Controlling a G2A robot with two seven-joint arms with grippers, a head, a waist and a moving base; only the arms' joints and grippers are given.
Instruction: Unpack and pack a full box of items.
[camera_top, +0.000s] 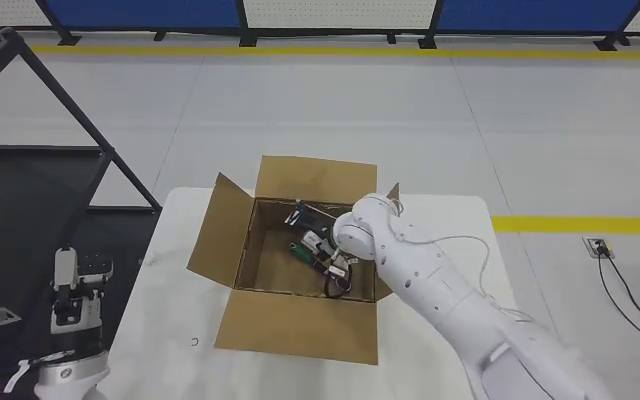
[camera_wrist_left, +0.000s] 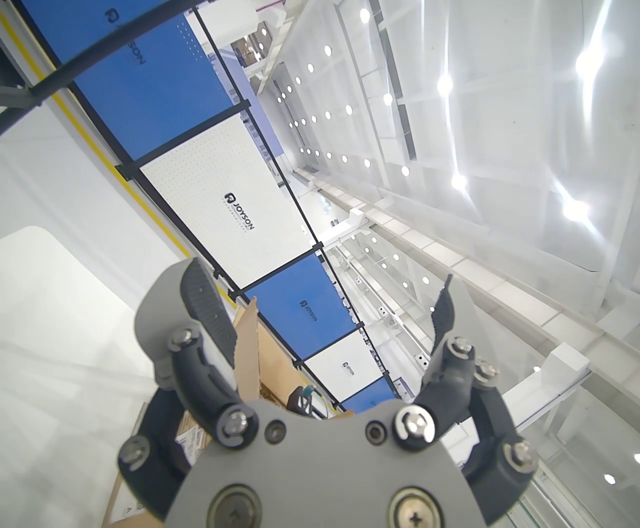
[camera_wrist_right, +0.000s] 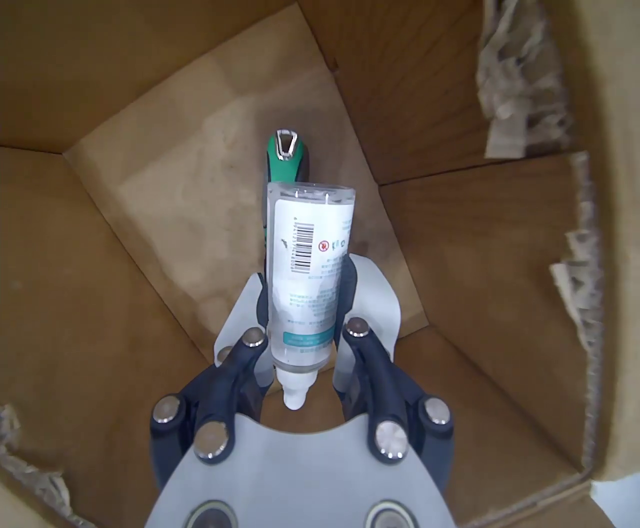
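— Pinching anything, the right gripper?
— Yes. Its dark finger pads press on the sides of a clear plastic bottle with a white label and a white cap. The cap points back toward the gripper's palm, and the flat base points away from it.
— And beyond the bottle?
— Just past its base is a green-and-black tool handle with a metal clip, down in the open brown cardboard box. Whether bottle and handle touch, I cannot tell. The box walls stand all round the gripper, with torn edges along the top.
— Where is the box?
— On the white counter, with its flaps spread outward. The right arm goes down into it.
— The left gripper?
— Spread wide and holding nothing. It points up toward the ceiling, well apart from the box.
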